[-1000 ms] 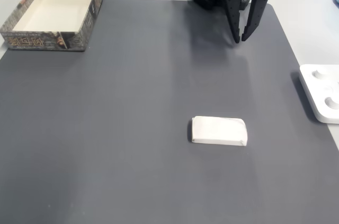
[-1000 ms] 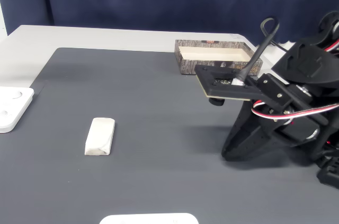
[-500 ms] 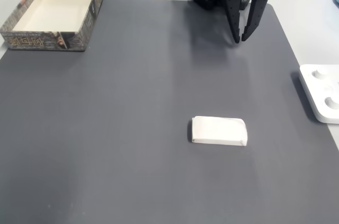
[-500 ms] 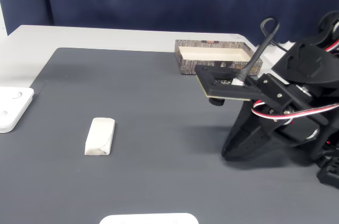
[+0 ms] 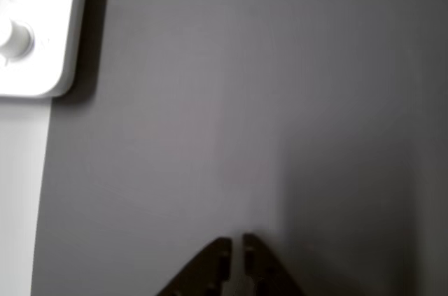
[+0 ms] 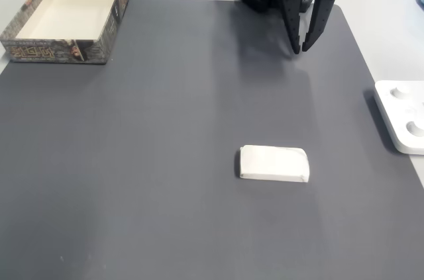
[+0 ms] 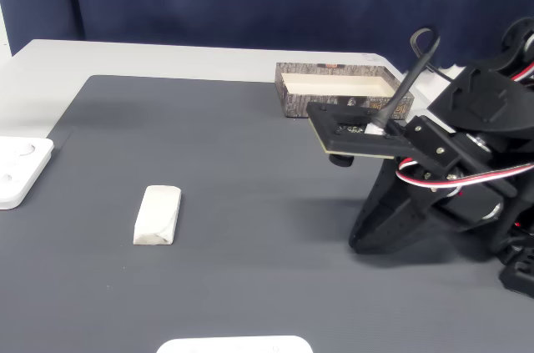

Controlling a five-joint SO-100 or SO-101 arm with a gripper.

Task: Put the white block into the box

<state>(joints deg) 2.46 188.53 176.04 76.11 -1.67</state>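
The white block [image 6: 273, 164] lies flat on the dark grey mat, alone near its middle, and sits left of centre in the other fixed view [image 7: 157, 214]. The box [image 6: 53, 51] stands at the mat's far left corner with its cream inside bare; in the other fixed view [image 7: 292, 104] it is behind the arm. My gripper [image 6: 301, 49] hangs at the far right of the mat, tips pointing down just above the surface, well away from both block and box. Its fingertips are together with nothing between them, as the other view shows [image 5: 236, 240]. The black arm and gripper [image 7: 359, 244] fill the right side.
A white flat device with round knobs [image 6: 403, 116] lies off the mat's right edge, also seen from the other side [image 7: 18, 169] and close up [image 5: 35, 30]. Another white object [image 7: 234, 344] pokes in at the near edge. Open mat lies between block and box.
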